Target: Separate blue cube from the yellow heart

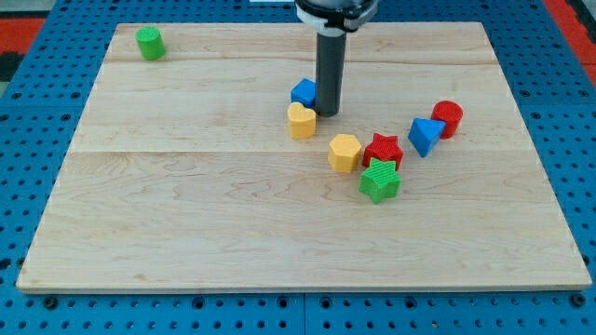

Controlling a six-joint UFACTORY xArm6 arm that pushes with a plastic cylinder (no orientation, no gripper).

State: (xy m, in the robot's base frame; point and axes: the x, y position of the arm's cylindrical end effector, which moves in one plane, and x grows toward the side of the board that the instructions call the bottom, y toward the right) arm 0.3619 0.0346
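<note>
The blue cube (303,92) sits near the middle of the wooden board, touching the yellow heart (301,121) just below it. My tip (328,113) is down at the board, right beside the blue cube's right side and just up and right of the yellow heart. The dark rod hides part of the cube's right edge.
A yellow hexagon (345,153), a red star (383,149) and a green star (380,180) cluster to the lower right. A blue triangle (425,136) and a red cylinder (448,118) stand further right. A green cylinder (149,43) is at the top left corner.
</note>
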